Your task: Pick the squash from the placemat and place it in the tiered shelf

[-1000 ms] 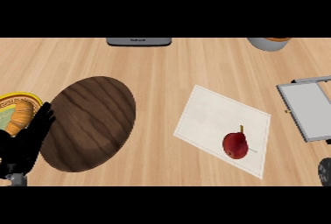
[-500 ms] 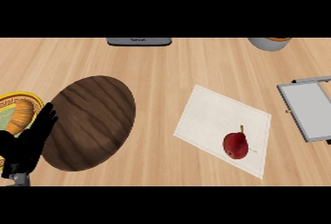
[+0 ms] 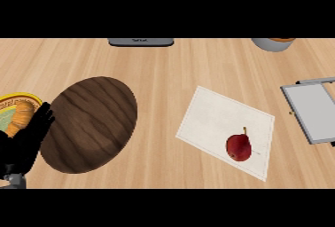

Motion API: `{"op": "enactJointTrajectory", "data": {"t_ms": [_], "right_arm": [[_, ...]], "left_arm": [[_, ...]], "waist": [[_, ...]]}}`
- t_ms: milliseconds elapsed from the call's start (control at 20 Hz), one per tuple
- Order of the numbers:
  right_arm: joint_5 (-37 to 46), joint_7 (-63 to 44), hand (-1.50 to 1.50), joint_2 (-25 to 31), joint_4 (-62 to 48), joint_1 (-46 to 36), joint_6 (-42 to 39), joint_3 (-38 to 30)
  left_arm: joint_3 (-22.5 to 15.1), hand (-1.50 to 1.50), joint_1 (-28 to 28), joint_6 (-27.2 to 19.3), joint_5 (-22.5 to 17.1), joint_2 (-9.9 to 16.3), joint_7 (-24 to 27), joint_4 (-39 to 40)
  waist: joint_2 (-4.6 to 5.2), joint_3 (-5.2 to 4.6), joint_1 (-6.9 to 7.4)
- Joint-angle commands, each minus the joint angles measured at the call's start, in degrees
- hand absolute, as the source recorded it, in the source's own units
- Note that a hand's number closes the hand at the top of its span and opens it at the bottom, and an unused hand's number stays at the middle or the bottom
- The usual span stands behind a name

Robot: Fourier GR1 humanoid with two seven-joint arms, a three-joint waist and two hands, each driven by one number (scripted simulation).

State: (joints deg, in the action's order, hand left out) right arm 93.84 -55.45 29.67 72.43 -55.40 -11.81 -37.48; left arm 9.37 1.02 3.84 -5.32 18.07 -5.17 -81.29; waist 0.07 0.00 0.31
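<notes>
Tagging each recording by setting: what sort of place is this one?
Probably a kitchen counter: a pale wooden top carrying a placemat with a red squash on it, a dark wooden board beside that, and a plate at the left edge.

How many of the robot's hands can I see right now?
1. The left hand rests at the lower left edge, fingers up, beside the dark wooden plate. The right hand is out of view.
</notes>
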Motion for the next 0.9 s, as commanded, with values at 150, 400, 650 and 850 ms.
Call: {"op": "enactJointTrajectory", "data": {"t_ms": [150,400,650,850], "right_arm": [[-1.9,-4.5,-1.5,3.2,-4.8,3.2,10.1,-4.0],[-4.3,-1.9,-1.5,3.4,-3.5,7.5,5.3,-2.0],[-7.9,-0.7,-1.5,3.5,-3.7,8.4,14.5,-1.9],[-11.4,-3.4,-1.5,0.3,2.9,8.2,16.7,-2.7]], "left_arm": [[0.2,0.0,0.8,-0.3,0.4,-0.7,-0.7,-1.4],[2.4,0.0,-0.9,2.9,-0.9,1.5,1.2,2.0],[-0.3,0.0,-2.0,-0.5,2.2,-2.6,1.2,1.8],[-0.7,0.0,2.1,-0.8,2.4,-2.7,-1.0,-3.8]], "waist": [[0.04,0.02,0.2],[-0.03,-0.02,-0.12],[0.05,0.0,-0.03],[-0.17,0.02,0.27]]}}
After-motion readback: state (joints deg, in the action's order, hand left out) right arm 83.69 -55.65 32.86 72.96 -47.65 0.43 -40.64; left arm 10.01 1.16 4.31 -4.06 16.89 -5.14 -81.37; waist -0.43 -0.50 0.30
